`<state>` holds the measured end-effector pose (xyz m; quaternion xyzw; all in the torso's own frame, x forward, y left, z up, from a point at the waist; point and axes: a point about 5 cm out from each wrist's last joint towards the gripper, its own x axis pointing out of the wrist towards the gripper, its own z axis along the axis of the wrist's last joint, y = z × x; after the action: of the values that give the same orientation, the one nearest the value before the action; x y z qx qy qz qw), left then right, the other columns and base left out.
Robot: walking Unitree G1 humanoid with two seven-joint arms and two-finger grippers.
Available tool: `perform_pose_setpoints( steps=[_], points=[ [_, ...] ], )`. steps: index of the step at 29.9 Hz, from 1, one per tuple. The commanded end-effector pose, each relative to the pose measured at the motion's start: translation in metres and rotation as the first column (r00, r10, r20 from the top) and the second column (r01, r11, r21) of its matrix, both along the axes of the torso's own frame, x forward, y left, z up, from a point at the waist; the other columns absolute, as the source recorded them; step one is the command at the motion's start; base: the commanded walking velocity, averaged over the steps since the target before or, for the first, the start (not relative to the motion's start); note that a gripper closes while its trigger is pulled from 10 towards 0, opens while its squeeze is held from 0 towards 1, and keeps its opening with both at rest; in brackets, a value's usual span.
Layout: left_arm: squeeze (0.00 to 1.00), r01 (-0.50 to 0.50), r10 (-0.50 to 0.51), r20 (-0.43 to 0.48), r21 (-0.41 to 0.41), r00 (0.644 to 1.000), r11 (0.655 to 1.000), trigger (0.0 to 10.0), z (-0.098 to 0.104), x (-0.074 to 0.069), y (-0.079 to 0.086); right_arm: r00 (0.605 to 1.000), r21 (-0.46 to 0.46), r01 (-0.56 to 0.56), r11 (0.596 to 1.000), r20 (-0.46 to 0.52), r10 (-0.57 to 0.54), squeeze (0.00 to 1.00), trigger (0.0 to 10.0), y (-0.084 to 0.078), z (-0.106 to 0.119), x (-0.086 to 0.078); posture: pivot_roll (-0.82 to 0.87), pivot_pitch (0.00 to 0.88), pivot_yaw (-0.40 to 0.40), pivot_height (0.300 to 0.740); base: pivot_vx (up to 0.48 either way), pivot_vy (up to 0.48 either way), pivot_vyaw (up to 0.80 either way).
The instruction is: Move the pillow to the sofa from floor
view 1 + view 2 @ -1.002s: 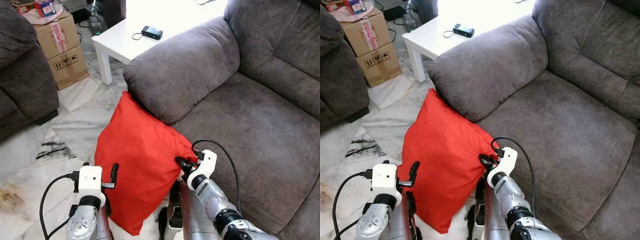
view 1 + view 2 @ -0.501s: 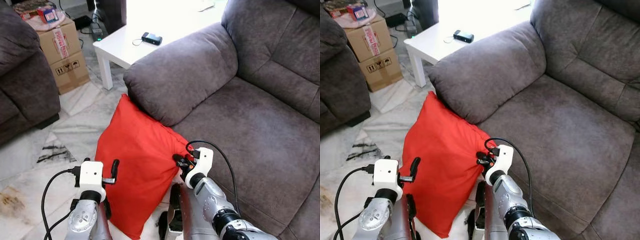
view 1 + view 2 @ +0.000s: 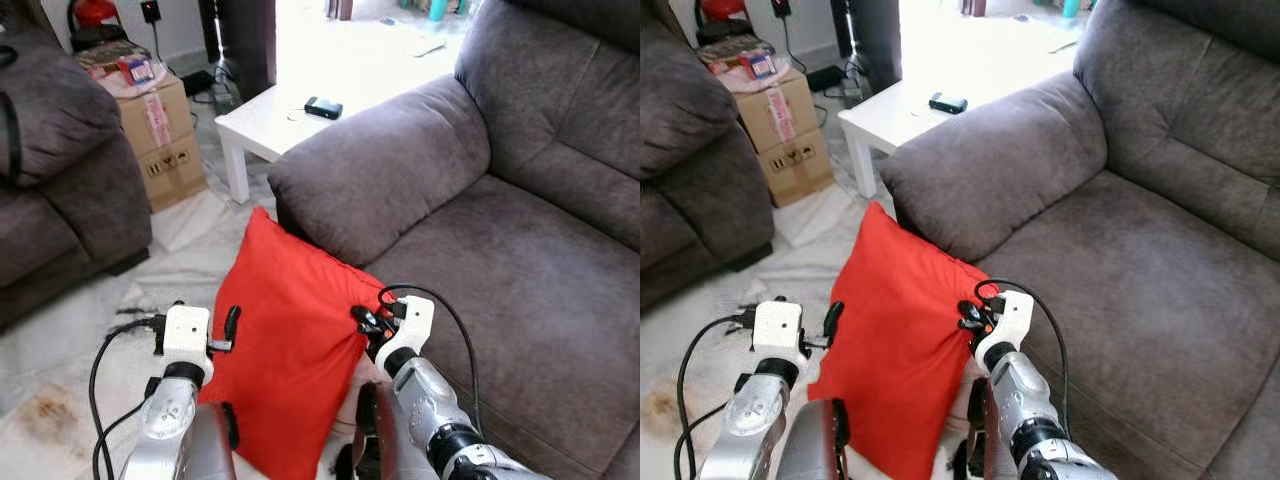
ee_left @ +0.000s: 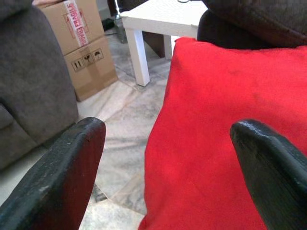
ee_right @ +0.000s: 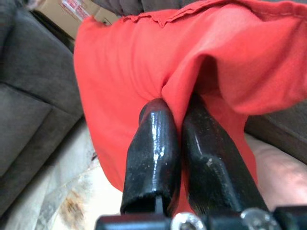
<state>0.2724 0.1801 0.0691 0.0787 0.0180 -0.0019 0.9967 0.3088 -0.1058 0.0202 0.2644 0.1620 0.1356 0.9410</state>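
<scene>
The right gripper (image 3: 362,322) is closed on a fold of the red pillow (image 3: 290,350), at its edge near the sofa (image 3: 500,260). The left gripper (image 3: 230,326) is wide open beside the pillow's other edge. The pillow stands on the floor (image 3: 90,390) and leans against the sofa arm.

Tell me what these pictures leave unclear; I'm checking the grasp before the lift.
- Pillow: its bottom corner runs out of the picture at the lower edge in both eye views, so floor contact can't be judged.
- Right gripper: shut on a fold of cloth; how deep the fold runs between the fingers is hidden by them.
- Left gripper: open at the pillow's edge; the gap to the cloth is unclear.
- Box: small print unreadable.
</scene>
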Motion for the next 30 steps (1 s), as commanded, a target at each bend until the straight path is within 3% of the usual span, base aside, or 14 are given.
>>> perform_pose_setpoints(
  steps=[1,16,30],
  points=[
    [0.0,0.022,-0.022,-0.009,-0.002,1.0,1.0,10.0,-0.0028,0.0001,-0.0023,0.993,0.002,0.067,0.998,0.098,-0.067,0.0,10.0,-0.0111,0.0154,0.01,0.1,0.051,-0.038,0.55,0.0,0.0,0.0],
    [0.0,0.063,-0.063,-0.004,0.005,0.998,0.998,10.0,-0.0034,0.0067,-0.0049,0.989,0.009,0.091,0.996,0.12,-0.091,0.0,10.0,-0.0114,0.0185,0.0109,0.09,0.032,-0.018,0.55,0.0,0.0,0.0],
    [0.0,0.068,-0.068,-0.003,0.0,0.998,0.998,10.0,-0.0063,0.0057,-0.0067,0.989,-0.001,0.089,0.996,0.12,-0.088,0.0,10.0,-0.0116,0.0178,0.0102,0.09,0.022,-0.024,0.597,0.0,0.0,0.0]
  ],
)
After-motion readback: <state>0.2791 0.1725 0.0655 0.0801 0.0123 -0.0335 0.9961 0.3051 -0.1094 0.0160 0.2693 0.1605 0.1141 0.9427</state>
